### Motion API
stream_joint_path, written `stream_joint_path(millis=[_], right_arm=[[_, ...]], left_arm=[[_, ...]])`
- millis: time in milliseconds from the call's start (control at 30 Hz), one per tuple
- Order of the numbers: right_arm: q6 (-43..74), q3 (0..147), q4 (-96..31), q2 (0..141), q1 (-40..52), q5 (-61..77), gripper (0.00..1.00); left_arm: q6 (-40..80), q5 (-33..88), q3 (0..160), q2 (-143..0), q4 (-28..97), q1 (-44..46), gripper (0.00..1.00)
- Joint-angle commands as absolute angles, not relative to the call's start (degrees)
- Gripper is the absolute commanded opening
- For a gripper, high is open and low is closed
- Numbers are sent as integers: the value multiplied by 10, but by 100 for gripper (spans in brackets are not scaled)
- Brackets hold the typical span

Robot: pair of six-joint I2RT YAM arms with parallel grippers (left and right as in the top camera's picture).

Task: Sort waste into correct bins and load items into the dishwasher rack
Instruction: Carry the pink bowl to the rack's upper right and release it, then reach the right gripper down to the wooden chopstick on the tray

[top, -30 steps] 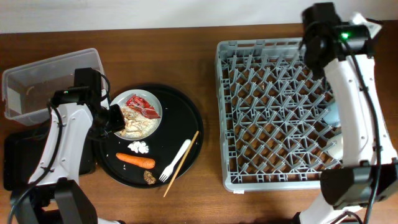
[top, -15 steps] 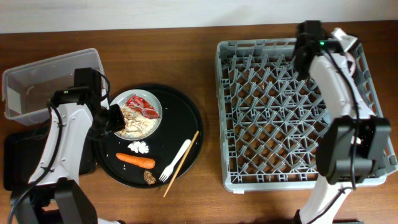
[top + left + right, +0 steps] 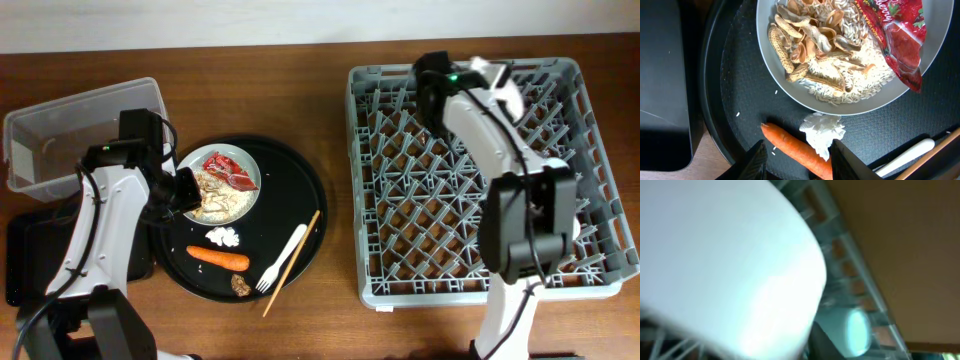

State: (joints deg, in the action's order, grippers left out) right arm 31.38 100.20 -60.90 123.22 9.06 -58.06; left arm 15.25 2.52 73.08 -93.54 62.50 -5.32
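Left gripper [image 3: 801, 164]: jaws apart, hanging just above the carrot [image 3: 797, 150] and tissue wad [image 3: 823, 131], gripping nothing.
Right gripper [image 3: 436, 80]: over the far middle part of the dishwasher rack [image 3: 365, 200]; whether its jaws are apart or together cannot be told, because a blurred white shape fills the right wrist view.
White plate [image 3: 255, 175]: on the round black tray [image 3: 300, 200], holding the food scraps [image 3: 825, 55] and the red wrapper [image 3: 895, 30].
Also on that tray: brown lump [image 3: 241, 285], fork [image 3: 290, 248], chopstick [image 3: 305, 238].
Light-blue cup [image 3: 852, 327]: in the rack, blurred.
Clear tub [image 3: 90, 110]: on the counter, far left.
Flat black tray [image 3: 25, 260]: nearer than the tub, partly under the left arm.
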Motion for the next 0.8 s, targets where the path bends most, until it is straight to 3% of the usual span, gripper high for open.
stream_joint_path(millis=[0,100,267,500,567,767], right_arm=[[313,995,-634,1251,107,-469,29],[313,995,-662,1251,110,-445,44],[314,996,-686,1225,110,-403,54],[313,997,-682,1082,108,-318,75],[312,997,-684,1037,108,-291,85],[136,997,-708,958,109,-29,95]], left_arm=[[158,21,732,-932,624,-55,41],[158,21,732,-932,624,-55,41],[158,21,732,-932,624,-55,41],[158,21,732,-932,625,-55,41],[158,21,732,-932,625,-55,41],[158,21,732,-932,625,-54,41]])
